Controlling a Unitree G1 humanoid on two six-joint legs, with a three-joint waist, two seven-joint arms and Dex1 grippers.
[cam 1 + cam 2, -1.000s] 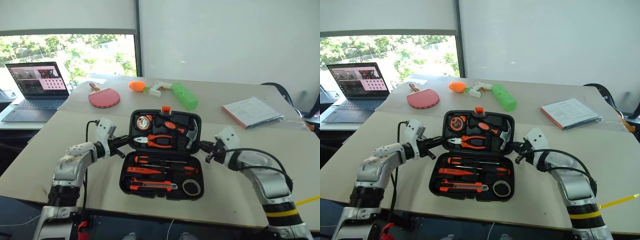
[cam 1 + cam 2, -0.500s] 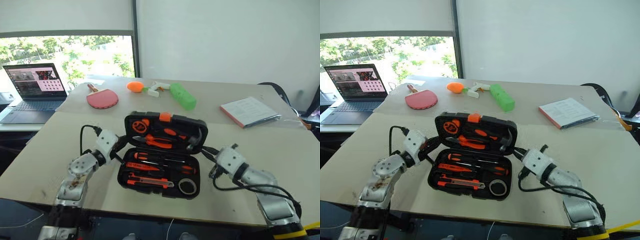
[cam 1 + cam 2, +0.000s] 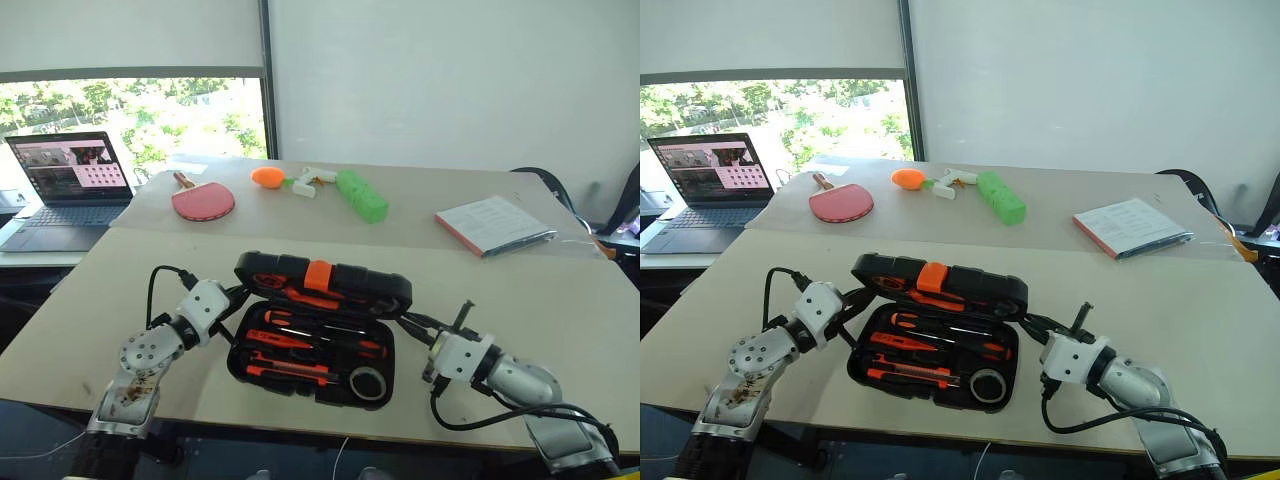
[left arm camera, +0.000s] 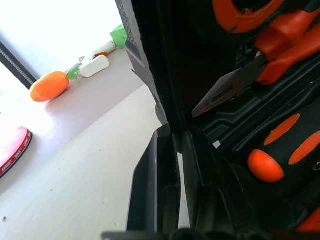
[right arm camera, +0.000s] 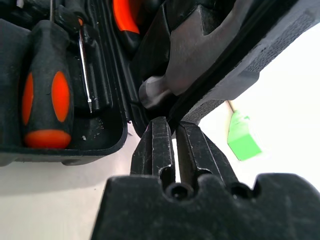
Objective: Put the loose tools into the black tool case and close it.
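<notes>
The black tool case (image 3: 262, 362) lies on the near table with its lid (image 3: 322, 278) swung up and leaning over the base. In the base slots sit black-and-orange screwdrivers (image 3: 322, 338), the utility knife (image 3: 285, 370) and the round tape roll (image 3: 366, 382). My left gripper (image 3: 238, 295) is shut on the lid's left edge, and the rim runs down between its fingers (image 4: 156, 170). At the lid's right edge is my right gripper (image 3: 405, 318). Its fingers (image 5: 156, 145) are nearly together, pinching the rim at their tips. A screwdriver handle (image 5: 45, 105) lies beside them.
On the far table lie a red paddle (image 3: 203, 200), an orange toy (image 3: 267, 176) and a green toy (image 3: 362, 195). A laptop (image 3: 70, 185) stands at the far left and a notebook (image 3: 492, 223) at the far right. The table's front edge runs just below the case.
The lid has swung from lying flat open to standing tilted over the base. Both hands rolled with it and drew back toward me.
</notes>
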